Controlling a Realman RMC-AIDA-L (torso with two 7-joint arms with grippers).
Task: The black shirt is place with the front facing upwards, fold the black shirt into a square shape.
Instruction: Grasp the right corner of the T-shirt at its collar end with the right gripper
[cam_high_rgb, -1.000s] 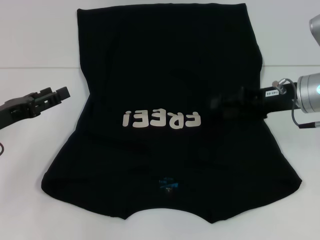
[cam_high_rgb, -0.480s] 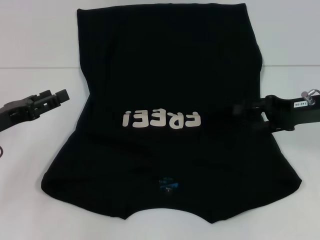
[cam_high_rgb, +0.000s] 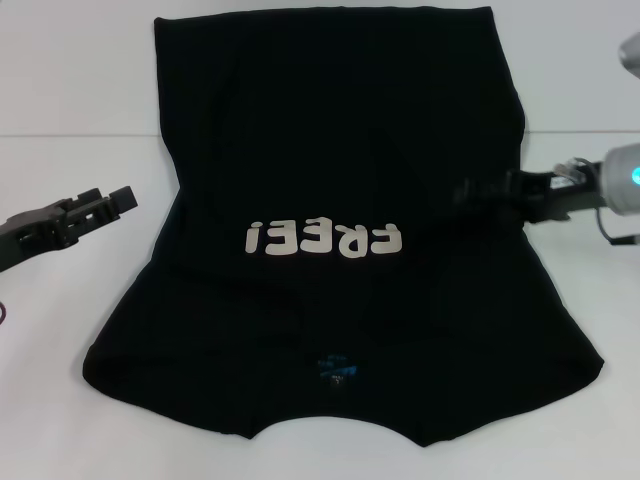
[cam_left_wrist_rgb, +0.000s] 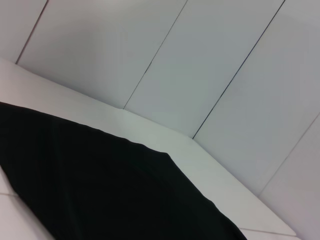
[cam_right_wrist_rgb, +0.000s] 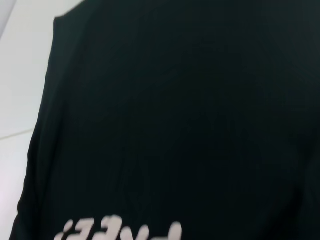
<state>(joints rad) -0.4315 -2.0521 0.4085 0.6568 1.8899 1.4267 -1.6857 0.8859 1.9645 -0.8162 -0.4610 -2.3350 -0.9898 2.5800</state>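
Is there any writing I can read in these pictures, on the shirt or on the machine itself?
"FREE!" in white letters on the front of the black shirt, upside down in the head view.
Blue neck label on the shirt: too small to read.
Small white tag on the right arm behind the right gripper: too blurred to read.
Nothing readable on the left gripper.

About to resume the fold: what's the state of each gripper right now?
Left gripper: beside the black shirt, off its left edge, holding nothing; open or shut cannot be told.
Right gripper: over the shirt's right edge, holding nothing; open or shut cannot be told.
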